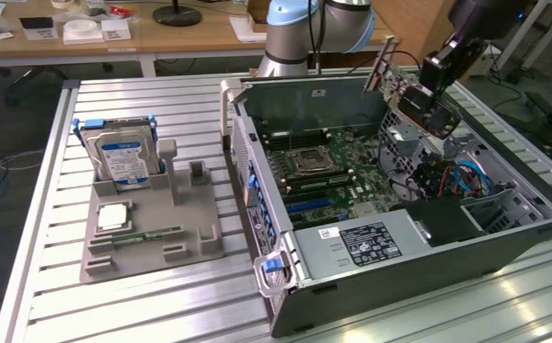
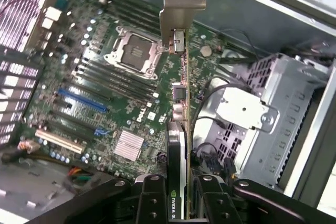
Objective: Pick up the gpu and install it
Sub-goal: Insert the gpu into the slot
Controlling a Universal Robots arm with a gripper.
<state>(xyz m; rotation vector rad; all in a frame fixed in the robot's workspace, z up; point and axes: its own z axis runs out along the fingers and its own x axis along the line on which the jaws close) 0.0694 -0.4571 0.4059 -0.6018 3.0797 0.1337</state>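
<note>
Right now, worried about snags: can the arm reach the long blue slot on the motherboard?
Probably yes: the case lies open, nothing covers the long blue slot, and the held gpu hangs above the motherboard.

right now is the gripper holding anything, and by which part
The gripper holds the gpu, clamped across its flat faces at the end away from the metal bracket.

Jaws tight on the gpu (image 2: 179, 98)
</note>
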